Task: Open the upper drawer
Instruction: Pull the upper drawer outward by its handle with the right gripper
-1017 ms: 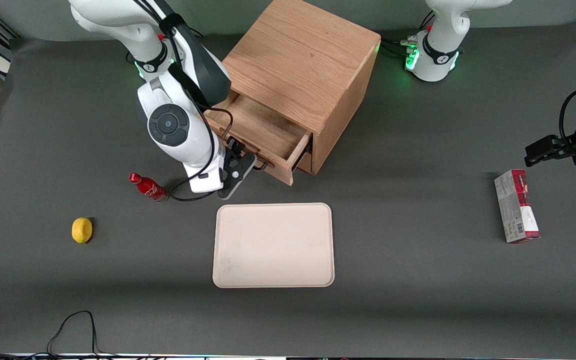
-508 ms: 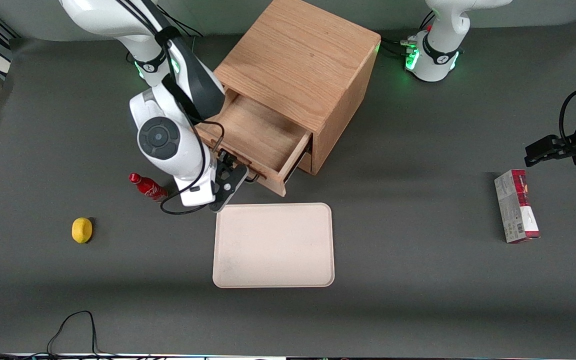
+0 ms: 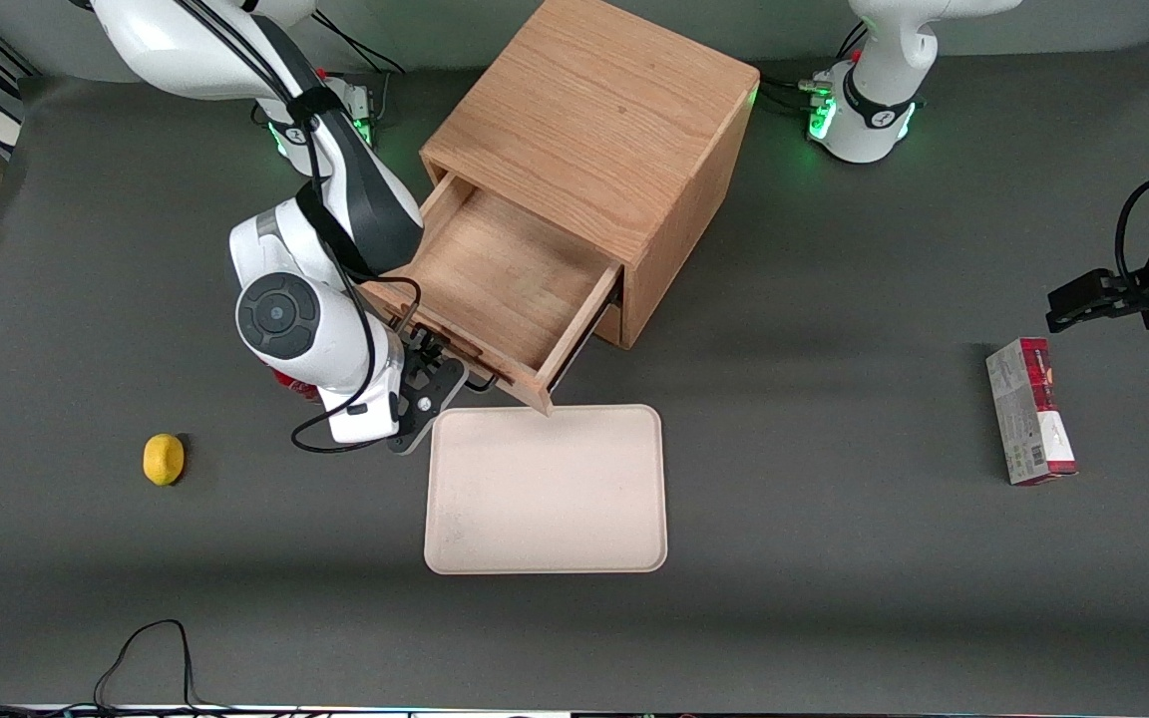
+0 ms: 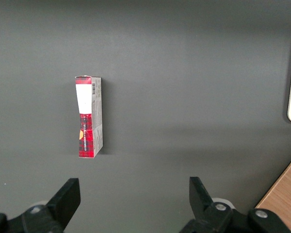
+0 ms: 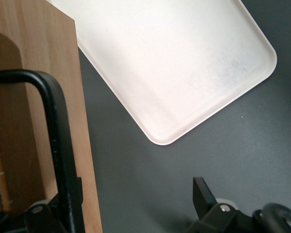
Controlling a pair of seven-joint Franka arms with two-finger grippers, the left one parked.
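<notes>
The wooden cabinet (image 3: 594,110) stands at the back of the table, and its upper drawer (image 3: 495,274) is pulled far out with its shallow tray bare. In the wrist view, the drawer's light-oak front (image 5: 48,53) carries the black bar handle (image 5: 58,141). My right gripper (image 3: 430,377) is at the drawer front, on the working arm's end of it. This gripper (image 5: 138,194) is open, its jaws wide apart. One finger (image 5: 79,191) sits against the handle and the drawer front, the other finger (image 5: 201,191) hangs over bare table. Nothing is clamped between them.
A pale tray (image 3: 545,489) lies just nearer the front camera than the drawer, whose corner reaches its edge. A lemon (image 3: 164,459) lies toward the working arm's end, and a red bottle (image 3: 285,384) is mostly hidden by the arm. A red-and-grey box (image 3: 1028,424) lies toward the parked arm's end.
The upper drawer has slid further out of the cabinet toward the tray. My gripper moved with the handle, toward the front camera and the working arm's end, now covering the red bottle.
</notes>
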